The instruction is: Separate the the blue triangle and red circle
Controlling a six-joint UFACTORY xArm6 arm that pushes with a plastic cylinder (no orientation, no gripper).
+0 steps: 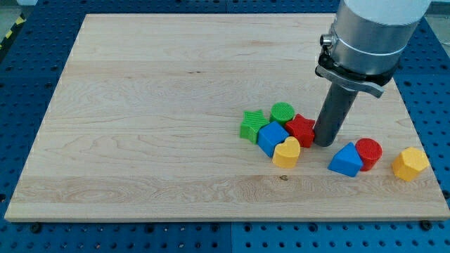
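The blue triangle (345,161) lies near the board's bottom right, touching the red circle (369,152) on its right side. My tip (324,143) rests on the board just up and to the left of the blue triangle, a small gap away, and right beside the red star (301,130) on its left.
A cluster sits left of my tip: green star (252,126), green circle (283,113), red star, blue cube (271,137), yellow heart (286,152). A yellow hexagon (410,164) lies near the board's right edge. The wooden board (155,105) sits on a blue perforated table.
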